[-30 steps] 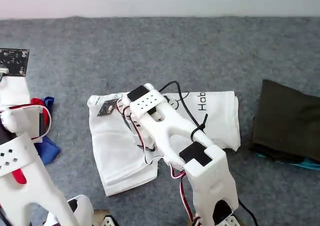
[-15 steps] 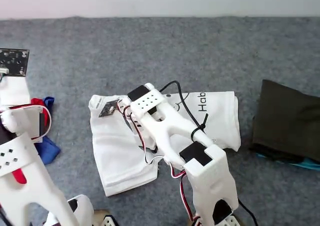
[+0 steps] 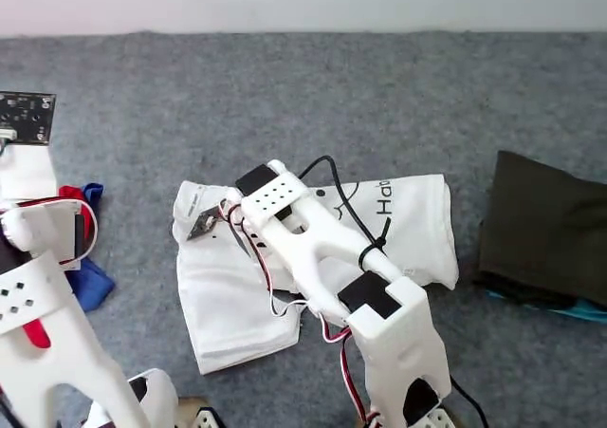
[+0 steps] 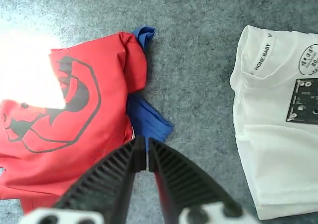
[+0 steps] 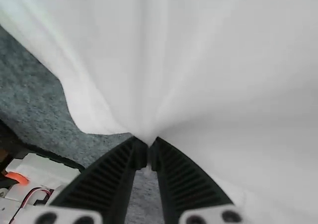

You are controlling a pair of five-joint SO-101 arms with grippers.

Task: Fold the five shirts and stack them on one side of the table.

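A white shirt point(image 3: 417, 224) lies partly folded in the middle of the grey table. My right gripper point(image 3: 220, 231) is at the shirt's front edge, shut on a pinch of its fabric point(image 5: 223, 60), as the right wrist view shows at the fingertips point(image 5: 148, 157). The left arm point(image 3: 38, 305) stands at the table's left. Its gripper point(image 4: 147, 157) is shut and empty above a red shirt point(image 4: 74, 124) and a blue shirt point(image 4: 149, 122). The white shirt point(image 4: 278, 149) lies to the right of them.
A folded dark shirt point(image 3: 545, 229) rests at the right edge on top of a teal one point(image 3: 569, 307). The red shirt point(image 3: 71, 198) and blue shirt point(image 3: 90, 281) lie bunched at the left. Bare grey carpet point(image 3: 303, 96) spans the back.
My right gripper has drawn the white shirt's left edge slightly to the right and toward the front. The collar corner shifted with it. The left arm kept still.
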